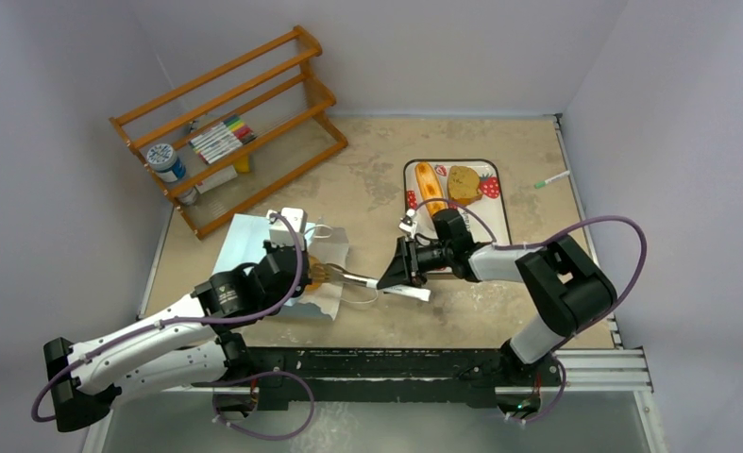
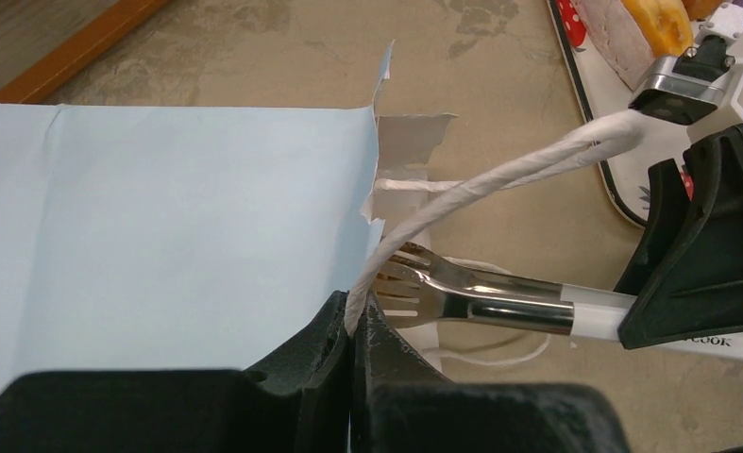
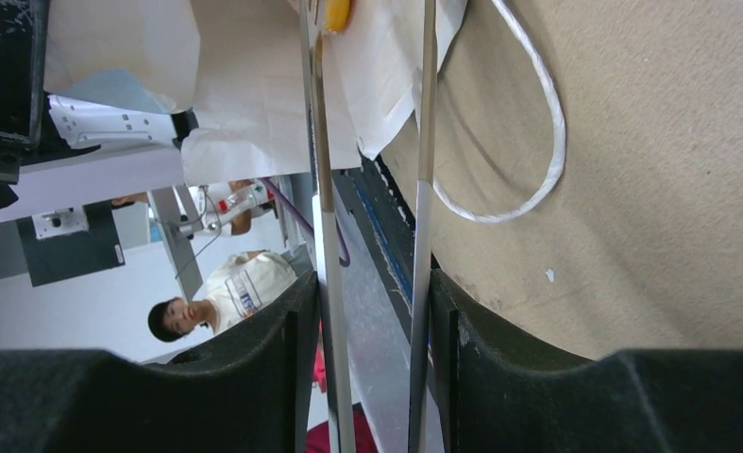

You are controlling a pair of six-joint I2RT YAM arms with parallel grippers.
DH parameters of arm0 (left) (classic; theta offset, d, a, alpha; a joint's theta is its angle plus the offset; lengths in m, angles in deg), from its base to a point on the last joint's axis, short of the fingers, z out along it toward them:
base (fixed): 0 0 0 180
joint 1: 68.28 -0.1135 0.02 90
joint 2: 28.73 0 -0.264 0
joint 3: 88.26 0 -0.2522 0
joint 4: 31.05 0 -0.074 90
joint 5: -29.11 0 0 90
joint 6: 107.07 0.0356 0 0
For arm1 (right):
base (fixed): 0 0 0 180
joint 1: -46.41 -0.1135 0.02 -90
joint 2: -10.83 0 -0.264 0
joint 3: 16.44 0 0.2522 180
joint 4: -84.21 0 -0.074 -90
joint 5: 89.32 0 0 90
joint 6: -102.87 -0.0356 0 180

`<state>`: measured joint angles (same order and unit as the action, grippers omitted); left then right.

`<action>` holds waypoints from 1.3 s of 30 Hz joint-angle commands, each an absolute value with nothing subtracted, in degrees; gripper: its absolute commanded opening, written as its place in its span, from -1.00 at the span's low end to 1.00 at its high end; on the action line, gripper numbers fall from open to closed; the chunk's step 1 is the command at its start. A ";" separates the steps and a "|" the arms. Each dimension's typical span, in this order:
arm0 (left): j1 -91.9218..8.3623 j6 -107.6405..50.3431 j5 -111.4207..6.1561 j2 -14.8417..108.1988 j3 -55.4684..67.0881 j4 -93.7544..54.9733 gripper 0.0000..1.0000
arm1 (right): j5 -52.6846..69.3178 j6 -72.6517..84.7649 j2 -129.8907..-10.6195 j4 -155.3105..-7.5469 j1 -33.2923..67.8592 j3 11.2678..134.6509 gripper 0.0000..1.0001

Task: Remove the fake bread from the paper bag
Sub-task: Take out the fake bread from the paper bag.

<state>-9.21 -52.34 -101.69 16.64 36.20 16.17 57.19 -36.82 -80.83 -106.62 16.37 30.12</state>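
The handle (image 2: pixel 499 170) of the paper bag (image 2: pixel 160 226) is pinched by the left gripper (image 2: pixel 353 326), tongs (image 2: pixel 485 304) at its mouth by the right gripper (image 3: pixel 372 321); bread (image 3: pixel 337 11) mostly hidden.

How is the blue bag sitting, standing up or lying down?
Lying down. The paper bag lies flat on the table, broad blue side up, mouth toward the tongs. The left claw pinches its string handle.
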 commanded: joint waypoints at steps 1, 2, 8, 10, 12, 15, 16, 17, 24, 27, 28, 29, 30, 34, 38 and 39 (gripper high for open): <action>-9.04 -50.92 -101.31 16.88 35.63 12.54 -1.00 | 58.16 -37.69 -81.84 -109.97 16.40 33.36 -0.07; -9.04 -50.90 -101.12 17.11 35.69 12.25 -1.00 | 58.09 -37.59 -82.14 -109.81 16.32 33.81 -0.07; -9.04 -50.49 -100.53 17.89 36.33 10.85 -1.00 | 57.20 -36.56 -84.25 -107.56 14.51 36.83 -0.07; -9.08 -50.45 -100.53 17.96 36.40 10.43 -1.00 | 56.73 -36.23 -85.50 -107.01 13.48 38.00 -0.08; -9.06 -50.45 -100.51 18.02 36.64 10.03 -1.00 | 56.51 -36.18 -86.72 -106.86 12.58 39.00 -0.11; -9.12 -50.47 -100.78 17.83 36.83 9.81 -1.00 | 56.00 -35.37 -87.87 -105.68 11.59 40.34 -0.25; -9.09 -50.53 -100.98 17.75 36.89 9.71 -1.00 | 55.96 -35.11 -88.02 -105.41 11.45 40.58 -0.36; -9.15 -50.59 -101.16 17.69 36.93 9.62 -1.00 | 55.88 -34.75 -88.00 -105.03 11.43 40.75 -0.48; -9.13 -52.29 -104.51 16.34 37.24 9.33 -1.00 | 55.98 -33.29 -84.57 -100.77 11.52 40.70 -1.00; -9.13 -53.61 -107.20 15.45 37.12 9.39 -1.00 | 55.29 -33.27 -82.20 -99.70 11.75 40.42 -1.00; -9.15 -54.09 -108.11 15.21 37.07 9.39 -1.00 | 55.07 -33.25 -81.32 -99.32 11.88 40.27 -1.00; -9.15 -54.72 -109.30 15.01 36.92 9.54 -1.00 | 54.82 -33.27 -79.97 -98.98 12.08 39.95 -1.00; -9.15 -55.44 -110.30 14.92 36.67 9.93 -1.00 | 54.60 -33.29 -79.33 -98.72 12.36 39.73 -1.00; -9.13 -57.39 -113.35 14.84 35.62 11.40 -1.00 | 53.46 -33.85 -74.41 -97.68 13.32 38.58 -1.00; -9.13 -59.13 -116.25 14.61 34.99 12.51 -1.00 | 52.28 -33.79 -70.25 -95.77 13.62 37.69 -1.00; -9.13 -59.46 -116.82 14.57 34.91 12.55 -1.00 | 51.94 -33.79 -69.16 -95.17 13.79 37.43 -1.00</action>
